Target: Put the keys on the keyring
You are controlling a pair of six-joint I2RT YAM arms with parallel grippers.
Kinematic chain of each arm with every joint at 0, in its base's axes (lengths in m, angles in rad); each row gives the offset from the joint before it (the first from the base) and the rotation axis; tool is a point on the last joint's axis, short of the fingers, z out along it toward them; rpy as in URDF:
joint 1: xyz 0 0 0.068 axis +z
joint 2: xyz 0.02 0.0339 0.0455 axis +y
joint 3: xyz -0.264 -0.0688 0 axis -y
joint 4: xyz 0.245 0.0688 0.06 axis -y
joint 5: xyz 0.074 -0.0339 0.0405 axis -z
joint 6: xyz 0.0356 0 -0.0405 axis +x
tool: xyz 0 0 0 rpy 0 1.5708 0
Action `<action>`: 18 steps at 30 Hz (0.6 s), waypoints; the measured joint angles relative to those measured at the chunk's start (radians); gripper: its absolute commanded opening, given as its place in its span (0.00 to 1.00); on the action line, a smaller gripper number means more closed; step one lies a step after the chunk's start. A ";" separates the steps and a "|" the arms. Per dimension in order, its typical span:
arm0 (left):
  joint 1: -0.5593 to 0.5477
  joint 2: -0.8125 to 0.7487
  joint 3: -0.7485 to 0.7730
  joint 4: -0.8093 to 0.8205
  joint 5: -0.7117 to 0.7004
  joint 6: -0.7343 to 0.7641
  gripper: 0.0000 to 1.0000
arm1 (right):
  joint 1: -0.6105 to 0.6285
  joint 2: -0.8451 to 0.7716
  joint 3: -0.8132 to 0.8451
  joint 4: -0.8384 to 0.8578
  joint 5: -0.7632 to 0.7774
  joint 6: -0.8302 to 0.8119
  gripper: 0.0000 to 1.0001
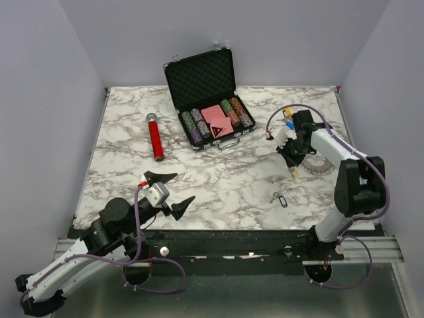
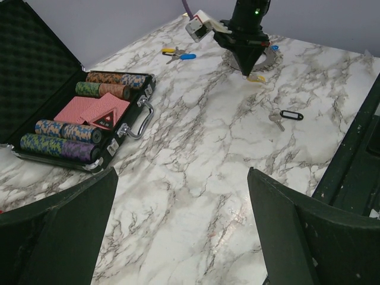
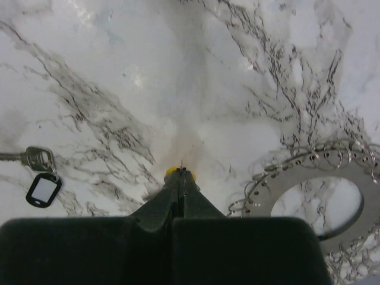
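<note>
1. Right gripper (image 3: 180, 173) clenched just beside keyring (image 3: 285, 193) on the table (image 3: 148, 59) — yellow-tagged key (image 3: 171, 171) at tips, actual hold unclear.
2. Left gripper (image 1: 173, 190) released, well apart.
3. Black-tagged key (image 3: 40, 178) lying loose — probably nothing threaded yet.

The left arm (image 1: 79, 255) lies low at the near left, forearm angled up and to the right; the left gripper (image 1: 181, 188) hangs over the near edge of the table (image 1: 218, 182), jaws spread wide, nothing between them; the right arm (image 1: 354, 182) stands folded at the near right, elbow high, forearm reaching far and left; the right gripper (image 1: 291, 164) points steeply down, low over the table, jaws pressed together.
</note>
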 measured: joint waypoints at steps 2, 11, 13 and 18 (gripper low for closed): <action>0.000 0.001 0.000 -0.002 0.000 0.000 0.99 | 0.019 0.047 0.023 0.012 -0.002 0.010 0.01; 0.000 0.011 0.000 -0.005 0.000 0.000 0.99 | 0.127 0.202 0.143 0.075 -0.029 0.089 0.01; 0.000 0.014 0.000 -0.005 0.001 0.000 0.99 | 0.139 0.223 0.159 0.084 -0.032 0.098 0.01; 0.000 0.019 0.000 -0.006 0.004 0.001 0.99 | 0.147 0.251 0.165 0.100 -0.039 0.115 0.01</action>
